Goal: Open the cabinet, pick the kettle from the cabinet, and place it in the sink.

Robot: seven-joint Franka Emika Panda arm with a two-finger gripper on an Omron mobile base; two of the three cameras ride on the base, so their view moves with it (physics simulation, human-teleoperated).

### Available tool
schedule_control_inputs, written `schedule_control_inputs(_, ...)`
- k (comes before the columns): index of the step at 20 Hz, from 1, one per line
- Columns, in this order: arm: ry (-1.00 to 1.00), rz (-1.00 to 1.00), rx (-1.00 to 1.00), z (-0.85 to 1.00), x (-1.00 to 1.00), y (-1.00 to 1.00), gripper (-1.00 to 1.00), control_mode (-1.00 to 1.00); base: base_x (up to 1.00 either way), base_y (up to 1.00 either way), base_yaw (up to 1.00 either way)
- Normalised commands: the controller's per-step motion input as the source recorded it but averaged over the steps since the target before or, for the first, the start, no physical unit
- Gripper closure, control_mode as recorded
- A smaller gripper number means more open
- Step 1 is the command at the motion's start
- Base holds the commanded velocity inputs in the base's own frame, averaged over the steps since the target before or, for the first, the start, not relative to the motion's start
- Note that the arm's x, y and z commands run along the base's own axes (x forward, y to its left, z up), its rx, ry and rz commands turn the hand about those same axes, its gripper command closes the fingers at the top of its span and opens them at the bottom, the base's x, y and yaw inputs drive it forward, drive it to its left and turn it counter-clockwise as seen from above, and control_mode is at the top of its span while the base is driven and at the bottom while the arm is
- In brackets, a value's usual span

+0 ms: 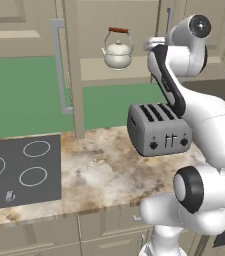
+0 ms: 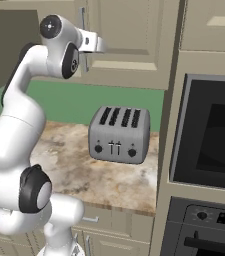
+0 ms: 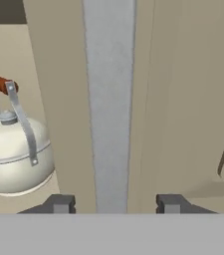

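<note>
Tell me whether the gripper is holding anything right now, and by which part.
Nothing is gripped yet. The gripper straddles the right cabinet door's long vertical silver bar handle, fingers standing clear of its sides.

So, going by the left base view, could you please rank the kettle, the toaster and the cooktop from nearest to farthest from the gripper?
1. The kettle: on the cabinet shelf, just left of the gripper, at about its height.
2. The toaster: on the counter below the gripper.
3. The cooktop: far left on the counter, clearly farthest.

one kettle (image 1: 118, 55), one toaster (image 1: 158, 129), one cooktop (image 1: 19, 170)
</note>
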Motion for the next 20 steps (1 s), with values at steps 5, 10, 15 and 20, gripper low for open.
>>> schedule_control_inputs(5, 0.00, -0.01, 0.10, 0.00, 0.26, 0.13, 1.00, -1.00, 0.00, 0.00, 0.00)
schedule_control_inputs(10, 0.00, 0.00, 0.16, 0.00, 0.28, 0.09, 1.00, -1.00, 0.00, 0.00, 0.00)
schedule_control_inputs(15, 0.00, 0.00, 0.19, -0.03, 0.08, 0.06, 1.00, -1.00, 0.00, 0.00, 0.00)
schedule_control_inputs(20, 0.01, 0.00, 0.11, -0.08, -0.04, 0.18, 1.00, -1.00, 0.00, 0.00, 0.00)
